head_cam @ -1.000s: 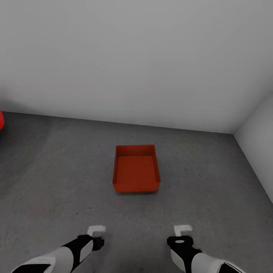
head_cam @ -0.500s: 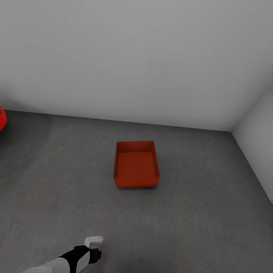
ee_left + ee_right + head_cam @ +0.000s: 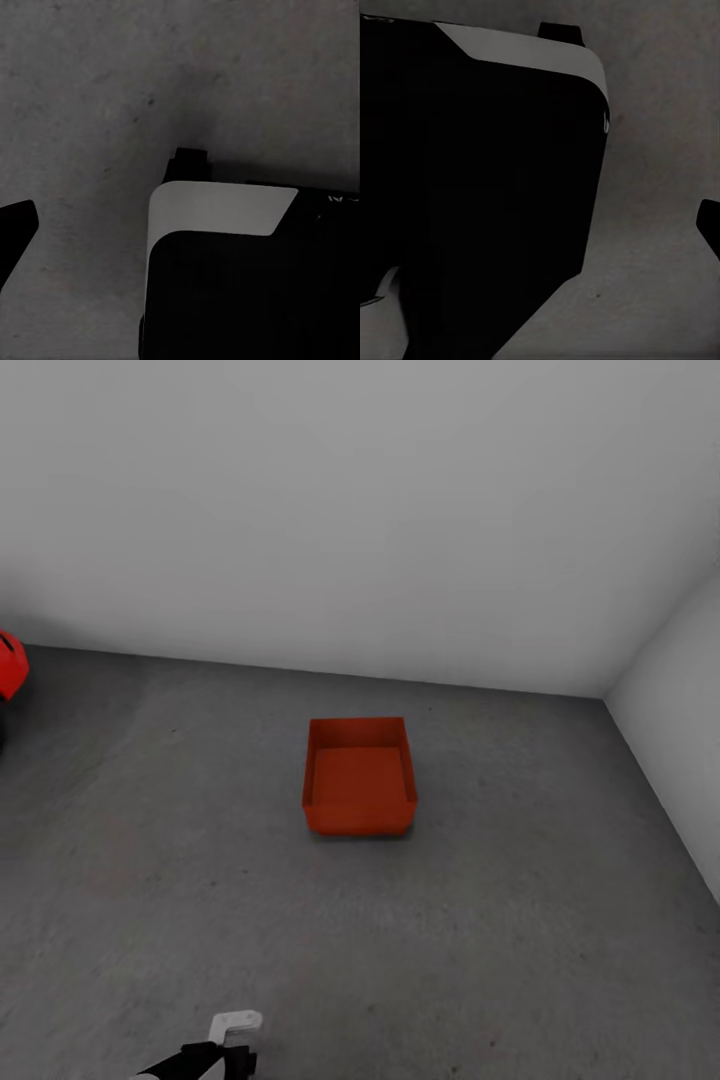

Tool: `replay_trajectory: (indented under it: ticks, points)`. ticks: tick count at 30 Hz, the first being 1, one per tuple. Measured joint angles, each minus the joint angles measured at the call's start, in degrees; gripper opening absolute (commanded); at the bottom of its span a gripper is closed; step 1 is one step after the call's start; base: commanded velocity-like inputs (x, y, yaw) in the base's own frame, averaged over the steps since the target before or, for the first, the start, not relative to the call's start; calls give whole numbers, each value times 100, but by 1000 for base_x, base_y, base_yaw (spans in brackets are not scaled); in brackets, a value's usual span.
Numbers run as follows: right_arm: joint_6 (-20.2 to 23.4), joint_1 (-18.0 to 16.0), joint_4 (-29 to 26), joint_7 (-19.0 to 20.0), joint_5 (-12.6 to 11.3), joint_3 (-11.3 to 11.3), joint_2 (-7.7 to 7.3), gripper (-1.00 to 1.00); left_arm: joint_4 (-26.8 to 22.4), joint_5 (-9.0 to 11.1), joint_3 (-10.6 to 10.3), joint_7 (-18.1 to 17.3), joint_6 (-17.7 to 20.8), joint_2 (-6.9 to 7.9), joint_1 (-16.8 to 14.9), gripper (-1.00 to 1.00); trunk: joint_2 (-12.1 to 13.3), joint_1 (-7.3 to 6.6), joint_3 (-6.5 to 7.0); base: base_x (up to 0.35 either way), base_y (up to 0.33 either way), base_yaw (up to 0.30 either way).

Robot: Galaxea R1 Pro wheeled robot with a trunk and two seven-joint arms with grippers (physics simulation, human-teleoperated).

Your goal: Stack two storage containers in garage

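Since a second ago the view has pulled back: the right arm has dropped out of the head view and the left hand (image 3: 232,1028) now sits low at the bottom edge, can't tell if it's open or gripping. One orange bin (image 3: 359,776) sits upright and empty on the grey floor (image 3: 520,920), near the white wall (image 3: 360,510). Something red (image 3: 10,665) pokes in at left.
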Motion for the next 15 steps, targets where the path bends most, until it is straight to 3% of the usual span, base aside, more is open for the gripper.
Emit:
replay_trajectory:
  ticks: [15]
  points:
    - [6,6,20,5,-3,-1,25,100,0,-8,0,2,-89,-3,185,100,0,0,126,-1,0,0]
